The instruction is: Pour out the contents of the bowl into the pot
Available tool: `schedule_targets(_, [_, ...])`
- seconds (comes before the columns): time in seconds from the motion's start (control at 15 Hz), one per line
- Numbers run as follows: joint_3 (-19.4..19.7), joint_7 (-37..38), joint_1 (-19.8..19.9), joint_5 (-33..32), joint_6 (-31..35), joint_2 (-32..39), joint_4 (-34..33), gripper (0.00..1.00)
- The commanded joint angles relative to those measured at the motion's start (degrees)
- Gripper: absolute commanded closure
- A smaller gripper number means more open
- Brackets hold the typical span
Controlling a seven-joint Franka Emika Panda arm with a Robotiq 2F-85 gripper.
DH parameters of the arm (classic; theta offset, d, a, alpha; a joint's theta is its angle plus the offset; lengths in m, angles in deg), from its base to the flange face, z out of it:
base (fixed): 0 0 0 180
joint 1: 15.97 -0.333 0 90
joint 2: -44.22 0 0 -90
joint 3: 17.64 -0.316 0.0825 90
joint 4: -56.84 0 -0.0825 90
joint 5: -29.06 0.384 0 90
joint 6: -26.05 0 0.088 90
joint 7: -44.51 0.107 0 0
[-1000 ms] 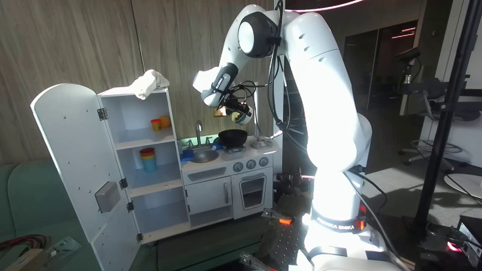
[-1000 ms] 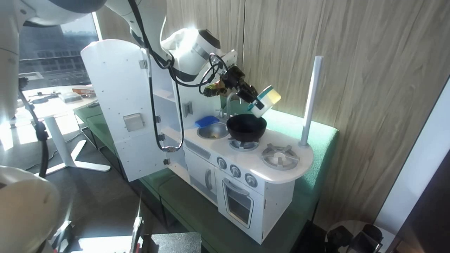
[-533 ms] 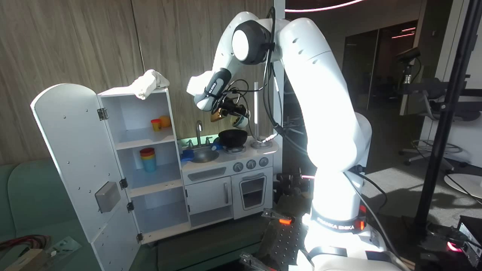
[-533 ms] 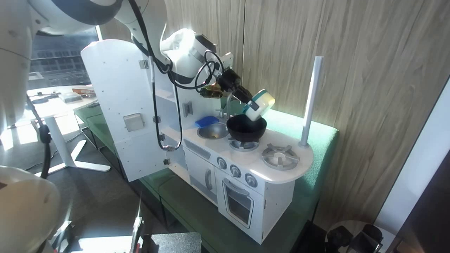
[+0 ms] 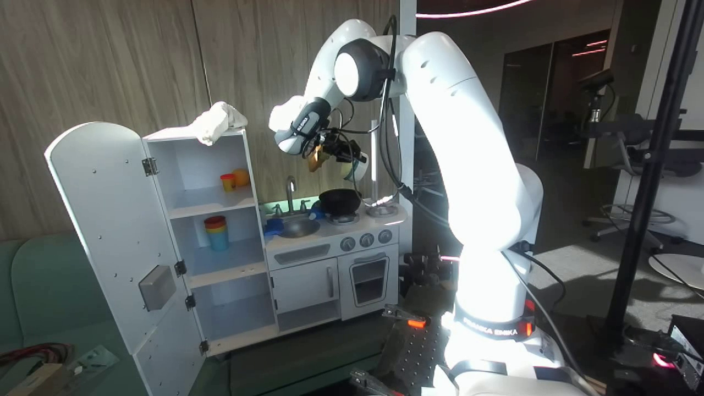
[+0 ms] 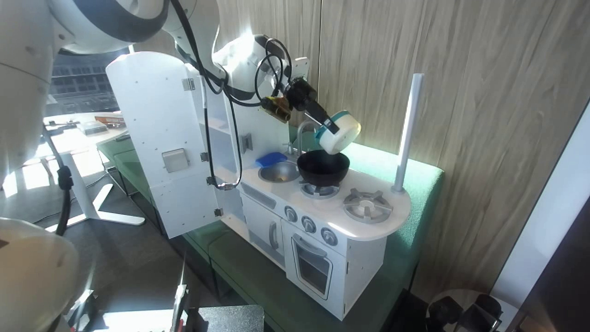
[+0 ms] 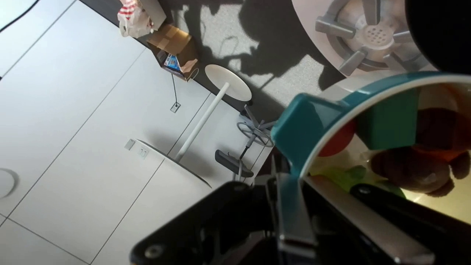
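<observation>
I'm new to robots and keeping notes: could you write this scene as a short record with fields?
Place: white toy kitchen
Held: teal-rimmed bowl, its edge gripped between the fingers
Bowl's pose: tilted, roughly above the black pot
Inside bowl: green block, red piece, brown piece, others
Pot: on a burner; inside too dark to tell
Nearby: blue item by the sink
</observation>
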Motion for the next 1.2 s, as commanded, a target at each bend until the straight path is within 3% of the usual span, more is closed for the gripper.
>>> schedule_targets(0.0, [-0.71, -6.54, 0.36, 0.6, -7.13, 4.19, -8.21, 0.98])
schedule_targets(0.47, [-0.78, -16.66, 1.02, 2.43, -19.04, 12.0, -19.71, 0.99])
schedule_targets(1.13, [0.31, -28.73, 3.92, 5.42, -29.75, 21.21, -34.72, 0.99])
